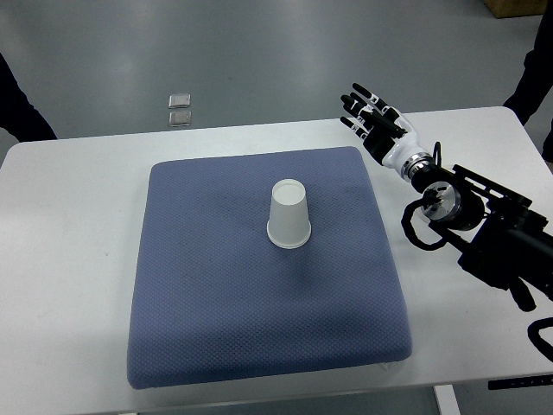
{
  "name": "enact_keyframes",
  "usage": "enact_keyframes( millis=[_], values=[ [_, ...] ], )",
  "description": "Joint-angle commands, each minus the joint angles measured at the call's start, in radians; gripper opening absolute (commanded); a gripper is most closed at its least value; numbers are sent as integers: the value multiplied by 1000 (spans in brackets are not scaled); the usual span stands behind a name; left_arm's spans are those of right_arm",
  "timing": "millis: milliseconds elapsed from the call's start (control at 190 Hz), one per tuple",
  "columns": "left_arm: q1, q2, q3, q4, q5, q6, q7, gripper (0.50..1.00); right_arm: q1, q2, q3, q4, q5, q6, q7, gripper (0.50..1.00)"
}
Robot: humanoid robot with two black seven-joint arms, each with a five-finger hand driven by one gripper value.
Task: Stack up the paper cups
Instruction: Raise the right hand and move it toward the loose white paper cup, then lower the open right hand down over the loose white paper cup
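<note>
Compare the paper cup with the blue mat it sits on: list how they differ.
1. The cup is white; the mat is blue.
2. The cup stands tall, upside down with its wide rim on the cloth; the mat lies flat on the table.
3. The cup looks smooth; the mat has a dotted weave.
4. The cup is small; the mat covers much of the table.

Shared: both are apart from the right hand, which is open and holds nothing.

A white paper cup stands on a dimple-textured slate-blue cushion on a white table, above grey flooring.
</note>
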Motion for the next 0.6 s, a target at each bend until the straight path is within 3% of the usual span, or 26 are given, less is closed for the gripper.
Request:
enact_keyframes(
  millis=[0, 110, 279, 442, 594],
  values=[
    [0, 0, 0, -3, 1, -1, 0, 1000, 9, -73, 2, 95, -44, -10, 0, 919],
    [0, 0, 0, -6, -1, -1, 0, 1000, 75, -150, -30, 154, -44, -11, -6, 919],
    [0, 0, 0, -5, -1, -1, 0, 1000, 236, -318, -303, 237, -41, 7, -9, 919],
    [0, 0, 0, -6, -1, -1, 0, 1000, 432, -469, -598, 315, -49, 102, -38, 919],
    [0, 0, 1, -10, 1, -3, 0, 1000, 631, -524, -872, 346, -123, 162, -66, 919]
  ],
)
